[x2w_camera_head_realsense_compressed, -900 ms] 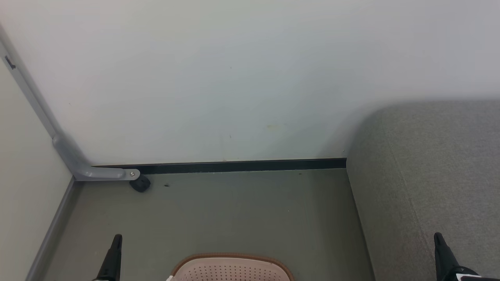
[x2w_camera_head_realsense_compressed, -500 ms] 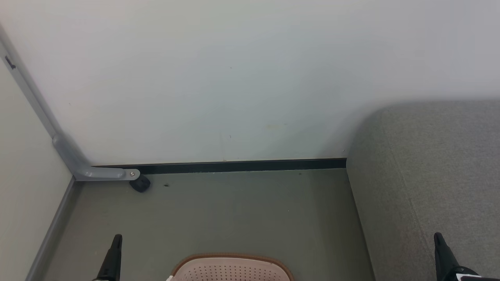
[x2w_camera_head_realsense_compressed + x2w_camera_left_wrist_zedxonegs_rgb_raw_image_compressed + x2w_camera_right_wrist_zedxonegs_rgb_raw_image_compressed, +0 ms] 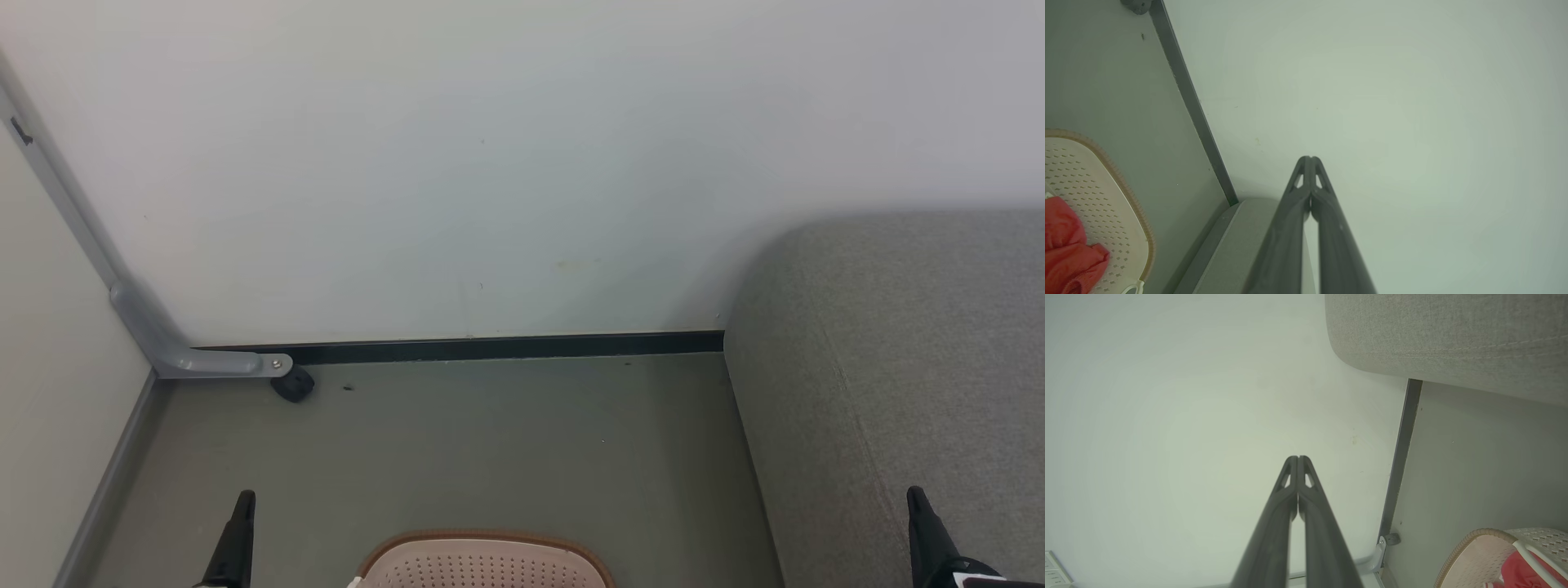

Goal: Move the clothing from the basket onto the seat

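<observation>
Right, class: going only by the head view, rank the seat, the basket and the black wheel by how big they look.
1. seat
2. basket, cut off by the bottom edge
3. black wheel, clearly smallest

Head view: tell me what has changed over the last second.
Nothing visibly changed. The left claw and right claw stay shut and still; the basket and seat are where they were.
</observation>
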{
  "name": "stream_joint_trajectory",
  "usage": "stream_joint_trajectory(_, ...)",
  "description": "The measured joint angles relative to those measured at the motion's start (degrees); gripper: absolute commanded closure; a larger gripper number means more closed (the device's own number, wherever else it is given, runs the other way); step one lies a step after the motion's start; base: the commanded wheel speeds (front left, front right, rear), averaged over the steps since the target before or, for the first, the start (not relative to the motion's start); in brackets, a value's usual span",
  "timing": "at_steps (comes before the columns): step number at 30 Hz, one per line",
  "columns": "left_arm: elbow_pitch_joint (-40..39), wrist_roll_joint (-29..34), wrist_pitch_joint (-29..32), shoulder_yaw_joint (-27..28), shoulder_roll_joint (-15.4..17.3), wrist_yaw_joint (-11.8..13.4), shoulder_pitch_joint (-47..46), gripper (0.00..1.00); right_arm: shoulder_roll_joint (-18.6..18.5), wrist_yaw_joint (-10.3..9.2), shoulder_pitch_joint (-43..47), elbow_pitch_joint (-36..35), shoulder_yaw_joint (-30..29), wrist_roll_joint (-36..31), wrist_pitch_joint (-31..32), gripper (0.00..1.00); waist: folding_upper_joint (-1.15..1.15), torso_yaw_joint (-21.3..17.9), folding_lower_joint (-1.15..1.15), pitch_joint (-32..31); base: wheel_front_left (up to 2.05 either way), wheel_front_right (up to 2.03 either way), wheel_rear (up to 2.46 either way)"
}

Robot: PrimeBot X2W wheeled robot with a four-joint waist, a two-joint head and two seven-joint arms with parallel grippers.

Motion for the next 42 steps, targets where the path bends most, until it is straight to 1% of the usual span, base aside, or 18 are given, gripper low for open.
stream_joint_trajectory(42, 0.0, 0.0, 0.0, 0.0, 0.0, 0.0, 0.0, 1.00, 0.0, 0.00, 0.0, 0.0, 0.0, 0.0, 0.0, 1.00, 0.00, 0.0, 0.00, 0.0, 0.00, 0.00, 0.00)
